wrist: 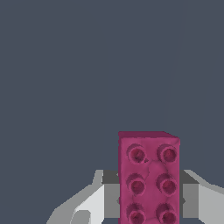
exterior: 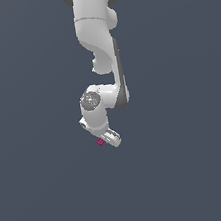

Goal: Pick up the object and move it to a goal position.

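Note:
The object, a small magenta-pink studded brick, sits between my gripper's two grey fingers, whose pads press against its long sides with no gap showing. In the exterior view, the brick is only a tiny pink speck peeking out beside the white hand, on the exterior view's left of it. There my gripper points down from the white arm, and the hand hides most of the fingers. No goal marker shows in either view.
A plain dark grey surface fills both views around the arm. No other objects, containers or edges are visible.

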Available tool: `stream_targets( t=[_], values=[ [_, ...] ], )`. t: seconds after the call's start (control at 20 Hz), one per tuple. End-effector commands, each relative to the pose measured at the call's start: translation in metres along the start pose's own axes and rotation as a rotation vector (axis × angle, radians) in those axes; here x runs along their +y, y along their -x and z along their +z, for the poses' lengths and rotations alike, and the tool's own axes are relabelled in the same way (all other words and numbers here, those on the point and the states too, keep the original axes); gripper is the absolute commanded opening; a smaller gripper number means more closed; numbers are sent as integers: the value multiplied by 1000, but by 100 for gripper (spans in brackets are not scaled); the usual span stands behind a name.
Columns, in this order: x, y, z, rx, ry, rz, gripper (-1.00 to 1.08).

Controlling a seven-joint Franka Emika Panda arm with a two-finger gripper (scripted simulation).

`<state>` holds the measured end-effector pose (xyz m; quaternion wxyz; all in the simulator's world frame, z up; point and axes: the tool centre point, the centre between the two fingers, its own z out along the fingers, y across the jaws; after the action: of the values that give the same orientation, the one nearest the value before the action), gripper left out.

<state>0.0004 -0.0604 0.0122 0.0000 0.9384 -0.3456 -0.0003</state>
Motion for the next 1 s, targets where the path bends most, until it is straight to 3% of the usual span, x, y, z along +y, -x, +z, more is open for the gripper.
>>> stream_targets(
  t=[0.0,0.55,0.95],
  values=[
    [0,0,0,0,0,0,-100],
    [-3,3,-7,0,0,0,-100],
    [-20,19,-46,0,-1,1,-100]
  ],
)
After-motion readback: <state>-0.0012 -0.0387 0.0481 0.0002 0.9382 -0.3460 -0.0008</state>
